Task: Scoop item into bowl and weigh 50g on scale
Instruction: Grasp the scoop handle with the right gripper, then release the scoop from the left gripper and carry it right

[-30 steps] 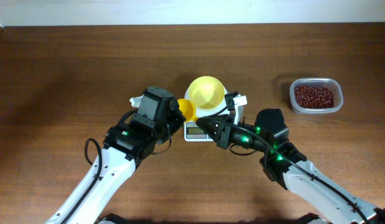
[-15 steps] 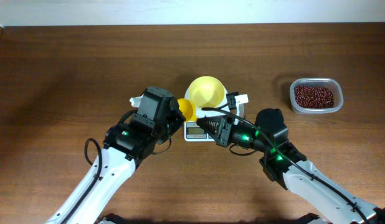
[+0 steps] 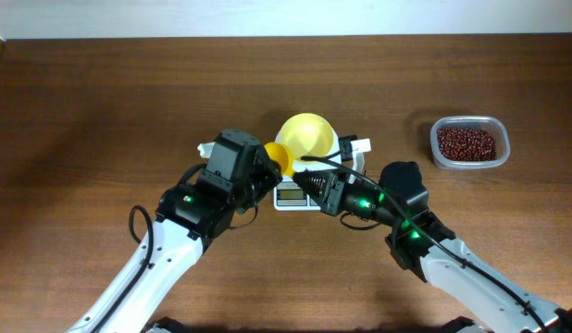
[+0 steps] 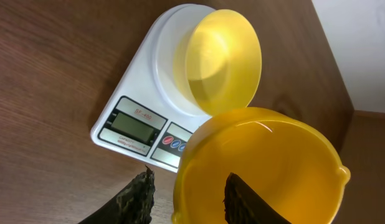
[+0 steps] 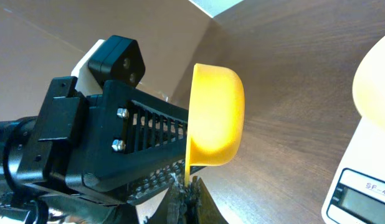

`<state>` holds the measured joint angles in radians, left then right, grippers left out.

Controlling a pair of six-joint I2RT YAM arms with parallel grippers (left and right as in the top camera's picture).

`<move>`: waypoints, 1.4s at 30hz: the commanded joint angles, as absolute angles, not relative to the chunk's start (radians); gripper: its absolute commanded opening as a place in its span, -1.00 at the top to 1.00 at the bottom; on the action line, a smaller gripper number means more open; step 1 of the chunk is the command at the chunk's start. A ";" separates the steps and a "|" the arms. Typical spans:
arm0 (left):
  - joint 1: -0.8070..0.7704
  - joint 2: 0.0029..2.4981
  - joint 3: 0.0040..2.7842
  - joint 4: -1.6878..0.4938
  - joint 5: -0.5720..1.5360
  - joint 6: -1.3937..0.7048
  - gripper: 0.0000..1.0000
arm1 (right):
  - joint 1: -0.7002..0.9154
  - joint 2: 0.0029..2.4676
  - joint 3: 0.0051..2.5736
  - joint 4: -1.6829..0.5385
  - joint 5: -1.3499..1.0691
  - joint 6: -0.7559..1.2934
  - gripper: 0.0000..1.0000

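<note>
Left claw [image 4: 192, 190] loosened around scoop [image 4: 261, 165], right claw [image 5: 183, 198] pinching its edge

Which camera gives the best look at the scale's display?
Left wrist: the scale is close, its grey display whole and clear of the yellow scoop, though no digits are legible. Overhead shows the display as a tiny patch. Right wrist catches only its corner at the lower right edge.
</note>
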<state>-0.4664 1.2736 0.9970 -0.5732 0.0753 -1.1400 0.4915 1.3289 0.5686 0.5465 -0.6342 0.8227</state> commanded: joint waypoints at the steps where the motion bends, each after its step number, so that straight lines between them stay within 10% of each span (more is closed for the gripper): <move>1: -0.455 1.273 1.011 -0.554 0.079 -1.127 0.23 | 0.497 1.329 0.582 0.534 -0.564 0.738 0.92; 18: -0.386 1.111 1.011 -0.479 0.030 -1.078 0.03 | 0.263 1.213 0.582 0.483 -0.679 0.633 0.92; 24: -0.386 1.111 1.011 -0.473 0.029 -1.079 -0.36 | 0.240 1.065 0.582 0.159 -0.677 0.636 0.92; 28: -0.386 1.111 1.011 -0.416 0.030 -1.085 -0.98 | 0.240 0.938 0.582 0.073 -0.677 0.636 0.92; 42: -0.386 1.164 1.011 -0.294 0.031 -1.132 -0.98 | 0.240 0.900 0.582 0.134 -0.677 0.714 0.92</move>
